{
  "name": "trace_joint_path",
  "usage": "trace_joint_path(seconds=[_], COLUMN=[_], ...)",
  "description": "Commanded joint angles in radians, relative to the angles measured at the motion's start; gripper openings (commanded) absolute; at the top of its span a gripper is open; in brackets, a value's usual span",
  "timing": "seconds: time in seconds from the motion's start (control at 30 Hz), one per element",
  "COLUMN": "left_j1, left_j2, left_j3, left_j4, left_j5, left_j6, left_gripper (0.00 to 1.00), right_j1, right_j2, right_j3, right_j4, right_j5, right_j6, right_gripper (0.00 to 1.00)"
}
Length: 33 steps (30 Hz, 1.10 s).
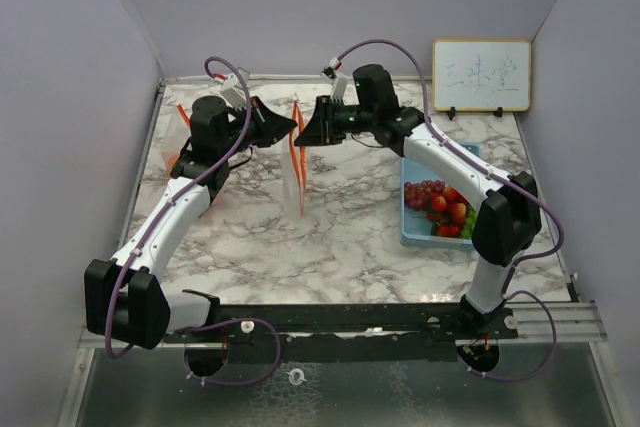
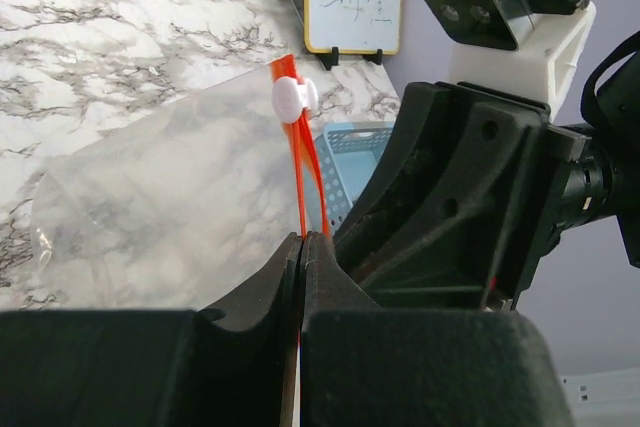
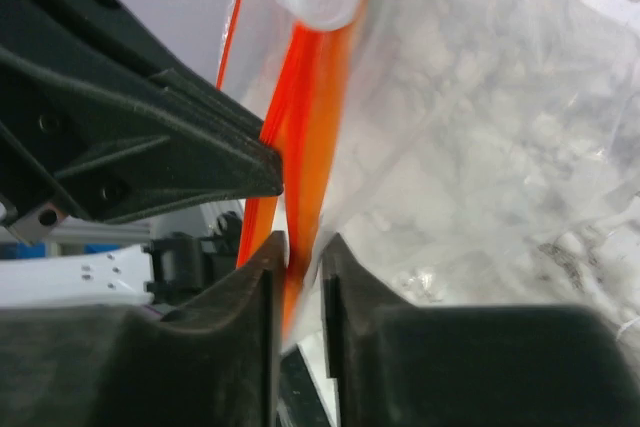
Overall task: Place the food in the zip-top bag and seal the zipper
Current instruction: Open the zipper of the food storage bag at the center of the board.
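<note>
- Table [image 1: 340,247]: marble-patterned top that carries the zip-top bag [image 1: 293,187] and everything else listed here.
- Zip-top bag: clear film, held on edge at the middle rear of the table. Its orange zipper strip [image 2: 305,177] runs vertically. The marble pattern shows through the film in both wrist views.
- Basket [image 1: 412,232]: light-blue plastic mesh, resting on the table to the right of the zip-top bag and well apart from it. It is not the only container with contents.
- Whiteboard [image 1: 481,75]: propped upright behind the basket, to the right of and beyond the zip-top bag.
- Food [image 1: 445,209]: some of it lies inside the basket, to the right of the zip-top bag, and some red food is in another bag at the left. Visible items in the basket are a purple grape bunch at the far side, several round red pieces in the middle and green grapes at the near corner.
- Left gripper [image 2: 303,239]: on the left of the zip-top bag, jaws pressed together on the orange zipper strip.
- Right gripper [image 3: 298,247]: on the right of the zip-top bag, directly facing the left gripper. Its fingers are closing on the same strip and the film edge.
- Slider [image 2: 294,99]: white tab seated on the zipper strip, just beyond both sets of fingertips.
</note>
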Motion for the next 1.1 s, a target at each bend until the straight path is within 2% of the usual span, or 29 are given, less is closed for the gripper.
trace_joint_path(seconds=[0.0,0.1,0.23,0.43,0.6,0.7,0.8,0.93,1.07], left_j1=[-0.004,-0.004,-0.004,-0.003,-0.004,-0.004,-0.004,-0.004,-0.004], left_j2=[-0.025,-0.035,-0.052,-0.029,0.041,0.073,0.061,0.061,0.082], left_j3=[0.021,0.022,0.048,0.186,0.313,0.376,0.352,0.292,0.280], left_j4=[0.023,-0.010,-0.138,-0.490,-0.645,-0.660,-0.552,-0.408,-0.351], left_j5=[-0.020,-0.030,-0.090,-0.400,-0.519,-0.476,-0.305,-0.149,-0.063], left_j6=[0.007,0.026,0.109,0.263,0.306,0.304,0.263,0.124,0.032], left_gripper=[0.00,0.00,0.00,0.00,0.00,0.00,0.00,0.10,0.16], right_j1=[0.006,0.006,0.005,0.006,0.006,0.006,0.006,0.010,0.012], right_j2=[-0.018,-0.034,-0.066,-0.140,-0.141,-0.134,-0.131,-0.099,-0.078], right_j3=[-0.011,-0.018,-0.003,0.016,0.051,0.054,0.054,0.103,0.136], right_j4=[-0.026,-0.035,-0.106,-0.230,-0.260,-0.225,-0.149,-0.110,-0.084], right_j5=[0.092,0.120,0.247,0.640,0.762,0.732,0.623,0.533,0.508], right_j6=[-0.028,-0.042,-0.090,-0.221,-0.277,-0.269,-0.262,-0.242,-0.243], right_gripper=[0.10,0.03,0.02,0.02,0.02,0.02,0.02,0.02,0.02])
